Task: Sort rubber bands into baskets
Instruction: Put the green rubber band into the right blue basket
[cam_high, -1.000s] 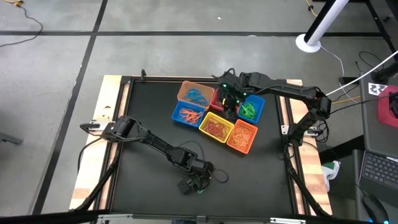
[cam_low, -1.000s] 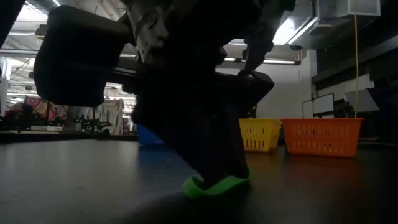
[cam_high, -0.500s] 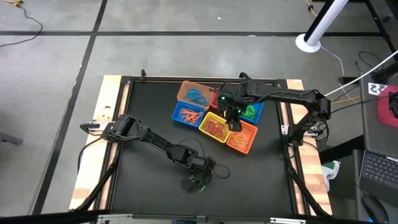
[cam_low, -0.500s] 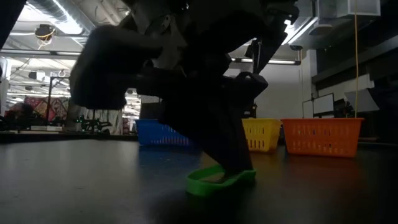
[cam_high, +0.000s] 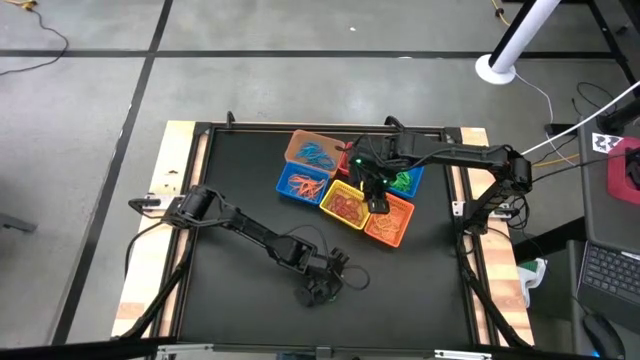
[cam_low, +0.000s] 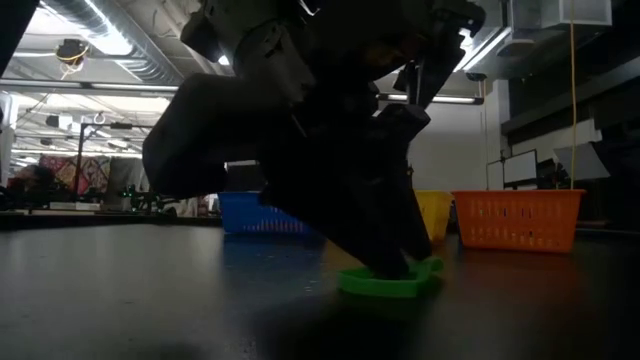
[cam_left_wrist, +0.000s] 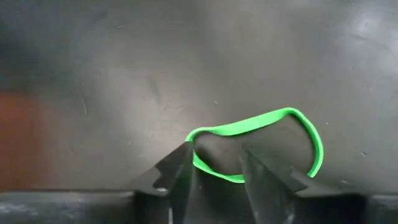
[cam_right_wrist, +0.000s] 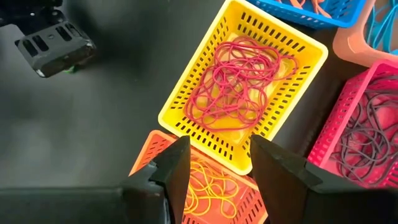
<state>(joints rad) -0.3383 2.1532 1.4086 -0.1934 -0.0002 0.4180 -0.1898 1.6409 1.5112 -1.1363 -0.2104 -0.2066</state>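
Six baskets (cam_high: 346, 187) sit clustered toward the counter's (cam_high: 240, 180) far edge, right of its middle, holding sorted rubber bands (cam_right_wrist: 235, 87). One green rubber band (cam_left_wrist: 261, 143) lies loose on the counter near its front edge. The left gripper (cam_left_wrist: 214, 168) is down on this band, jaws slightly apart with one fingertip inside the loop and one outside, not clamping it. The right gripper (cam_right_wrist: 217, 158) hovers above the yellow basket (cam_right_wrist: 186, 99) and the orange basket (cam_right_wrist: 146, 158), jaws apart and empty.
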